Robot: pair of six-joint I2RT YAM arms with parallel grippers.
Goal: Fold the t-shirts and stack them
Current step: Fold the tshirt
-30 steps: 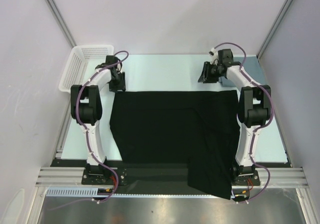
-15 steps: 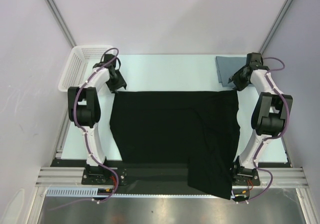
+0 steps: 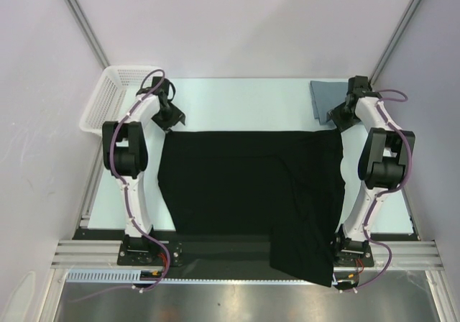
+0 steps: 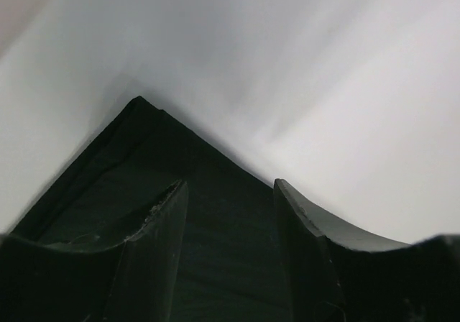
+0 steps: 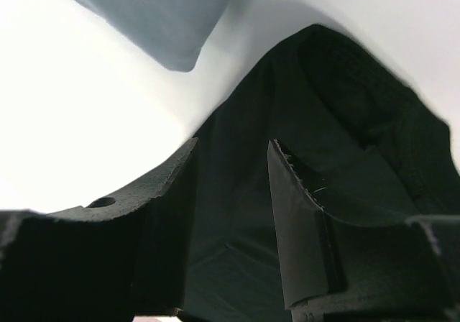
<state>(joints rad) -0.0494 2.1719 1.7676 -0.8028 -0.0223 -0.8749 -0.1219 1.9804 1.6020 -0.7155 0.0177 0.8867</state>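
Black t-shirt (image 3: 244,185) lay spread flat across the middle of the table (image 3: 244,99). It was roughly square, plain matte black, with its far edge running straight from one arm to the other. Its near right part ran past the table's near edge and hung over the front rail as a loose flap, beside the right arm's base. The top view showed a faint fold line down the right half. Grey-blue t-shirt (image 3: 325,96) sat at the far right corner of the table, a small flat patch just beyond the black one's far right corner. In the right wrist view one rounded grey-blue corner lay near the bunched black corner, with bare table between the two. Left gripper (image 4: 228,185) hung over the black shirt's far left corner. Its fingers (image 4: 154,243) were parted with a clear gap, the pointed cloth corner lay beyond the tips, left of the gap, and nothing was pinched. Right gripper (image 5: 233,144) was at the far right corner of the same shirt, jaws likewise apart. Rumpled black cloth lay under and beyond the tips, with no grip on it that I could see. White mesh basket (image 3: 102,106) stood off the table's far left corner against the side wall, tilted outward, and only its own mesh walls and floor showed inside. Both shirts were on the table, neither in the basket.
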